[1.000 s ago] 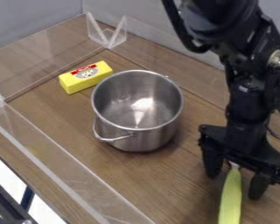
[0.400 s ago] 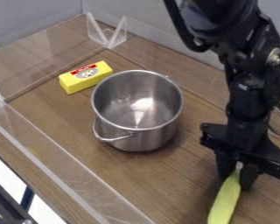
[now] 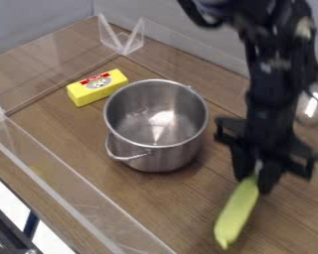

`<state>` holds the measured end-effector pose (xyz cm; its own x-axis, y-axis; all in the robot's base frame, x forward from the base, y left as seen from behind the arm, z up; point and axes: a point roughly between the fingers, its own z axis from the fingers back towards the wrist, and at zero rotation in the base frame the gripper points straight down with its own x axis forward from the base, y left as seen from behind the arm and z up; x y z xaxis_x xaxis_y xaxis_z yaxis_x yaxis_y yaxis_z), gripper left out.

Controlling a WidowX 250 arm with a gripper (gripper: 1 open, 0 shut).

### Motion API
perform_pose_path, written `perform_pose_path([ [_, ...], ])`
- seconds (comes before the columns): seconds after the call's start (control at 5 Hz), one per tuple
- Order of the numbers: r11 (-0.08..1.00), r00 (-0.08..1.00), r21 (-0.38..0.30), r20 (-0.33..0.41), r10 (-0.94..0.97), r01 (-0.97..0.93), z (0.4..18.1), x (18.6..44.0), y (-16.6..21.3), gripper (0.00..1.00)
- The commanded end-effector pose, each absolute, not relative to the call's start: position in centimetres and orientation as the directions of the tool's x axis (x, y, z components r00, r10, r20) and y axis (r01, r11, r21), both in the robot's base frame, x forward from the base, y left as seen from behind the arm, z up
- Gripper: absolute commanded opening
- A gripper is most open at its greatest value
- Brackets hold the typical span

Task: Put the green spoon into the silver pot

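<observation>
The green spoon (image 3: 238, 212) hangs tilted above the wooden table at the front right, its yellow-green handle pointing down toward the front edge. My gripper (image 3: 260, 177) points almost straight down and is shut on the spoon's upper end, which hides the metal bowl. The silver pot (image 3: 154, 124) stands upright and empty in the middle of the table, to the left of the gripper, with its loop handle facing the front left. The spoon is off the table and outside the pot.
A yellow rectangular block with a red label (image 3: 95, 87) lies just behind and left of the pot. A low clear plastic wall (image 3: 43, 174) borders the table on the left and front, and a clear folded stand (image 3: 122, 38) sits at the back.
The gripper's fingers closed on the spoon, which lay on the table. The gripper then rose and shifted slightly left, lifting the spoon off the surface.
</observation>
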<state>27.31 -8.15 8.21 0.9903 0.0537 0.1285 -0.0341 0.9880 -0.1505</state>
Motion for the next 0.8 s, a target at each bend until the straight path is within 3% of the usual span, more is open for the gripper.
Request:
perform_pose_path([
  [0.0,0.986,0.967,-0.156,0.236,0.1,-0.064,13.7,28.6,-5.1,0.0],
  [0.2,0.983,0.954,-0.157,0.269,0.133,-0.092,15.4,28.3,-1.2,0.0],
  [0.6,0.988,0.965,-0.151,0.257,0.054,-0.015,13.4,27.5,-7.3,0.0],
])
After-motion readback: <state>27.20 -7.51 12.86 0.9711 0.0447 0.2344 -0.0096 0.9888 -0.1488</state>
